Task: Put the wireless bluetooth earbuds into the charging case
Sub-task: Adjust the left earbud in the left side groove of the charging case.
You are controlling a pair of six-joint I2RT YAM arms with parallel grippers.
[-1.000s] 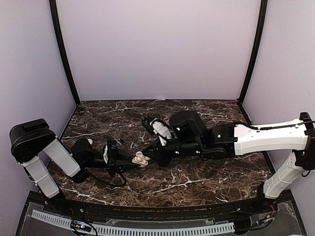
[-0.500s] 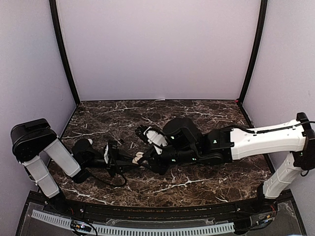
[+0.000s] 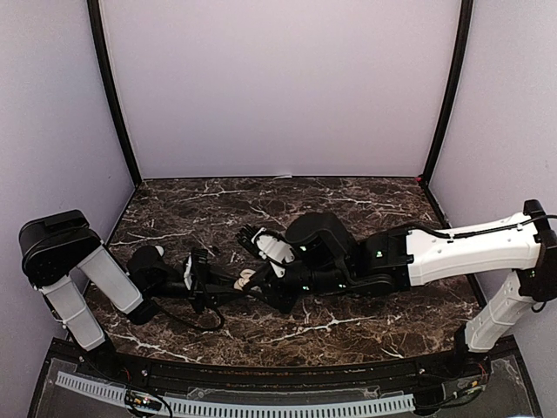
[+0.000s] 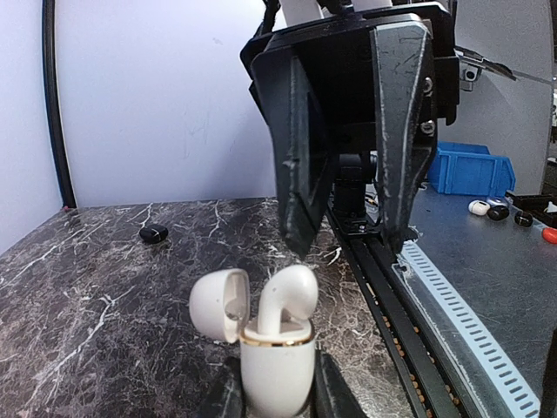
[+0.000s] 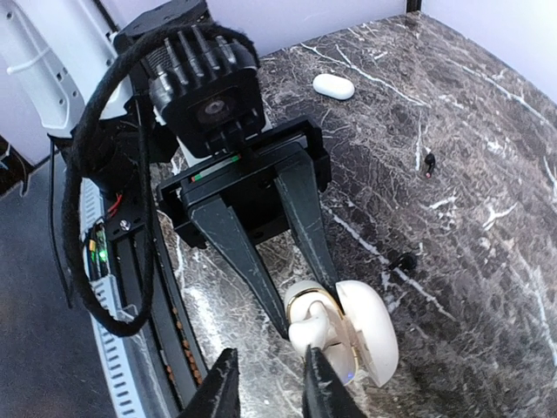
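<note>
The white charging case (image 4: 277, 370) stands upright with its lid (image 4: 218, 305) swung open to the left, and my left gripper (image 4: 278, 387) is shut on its body. One white earbud (image 4: 287, 300) sits stem-down in the case with its head sticking out above the gold rim. My right gripper (image 4: 348, 244) hangs just above it, open, touching nothing. In the right wrist view the earbud (image 5: 312, 329) lies by the right gripper (image 5: 270, 387), outside the gap between its fingers. From above, both grippers meet at the case (image 3: 246, 279).
A small white rounded piece (image 5: 333, 85) lies on the marble table (image 3: 348, 205) beyond the left arm. A small black object (image 4: 154, 232) rests farther back. A slotted rail (image 3: 261, 405) runs along the near edge. Purple walls enclose the table.
My right arm has moved left over the case and its jaws have opened. The earbud now stands in the case, free of the right fingers. The left arm has not moved.
</note>
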